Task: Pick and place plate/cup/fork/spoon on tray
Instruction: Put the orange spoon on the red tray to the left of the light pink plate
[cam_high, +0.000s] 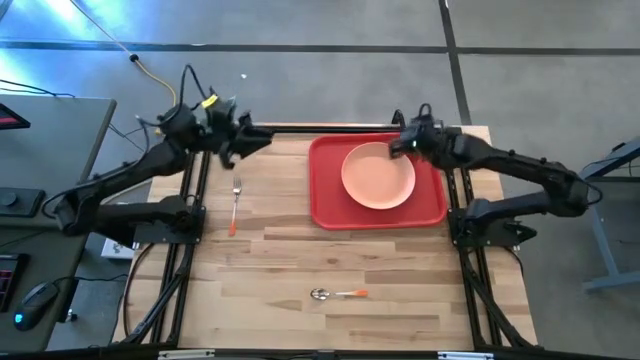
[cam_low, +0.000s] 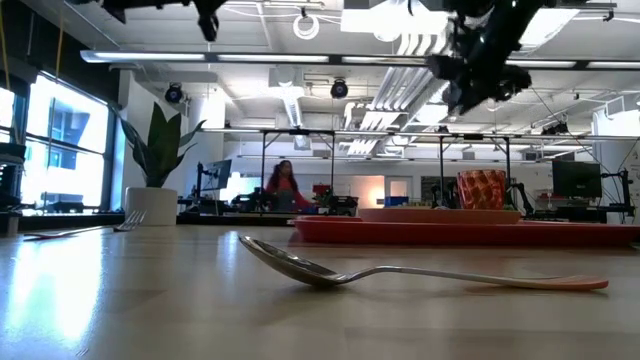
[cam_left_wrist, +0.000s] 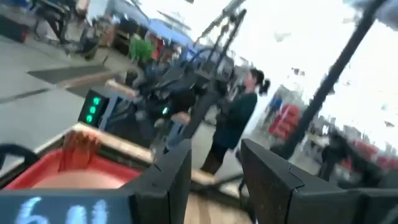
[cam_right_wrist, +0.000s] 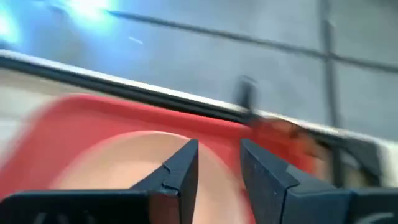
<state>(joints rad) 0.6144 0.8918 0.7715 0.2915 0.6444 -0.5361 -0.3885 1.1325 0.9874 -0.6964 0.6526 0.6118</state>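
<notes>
The peach-pink plate (cam_high: 378, 175) lies on the red tray (cam_high: 325, 205) at the table's far right. The red-orange cup (cam_low: 482, 188) stands upright on the tray's far side; in the high view my right arm hides it. The fork (cam_high: 235, 205) lies flat on the table at the left. The spoon (cam_high: 338, 294) lies flat near the front edge, bowl to the left. My right gripper (cam_high: 400, 143) is open and empty, raised above the tray's far edge, over the plate's far rim (cam_right_wrist: 155, 155). My left gripper (cam_high: 262, 135) is open and empty, raised at the far edge, left of the tray.
A white pot with a green plant (cam_low: 152, 190) shows beyond the table's far left. A person (cam_left_wrist: 236, 118) stands in the room behind the table. Bare wood lies between the fork, the spoon and the tray.
</notes>
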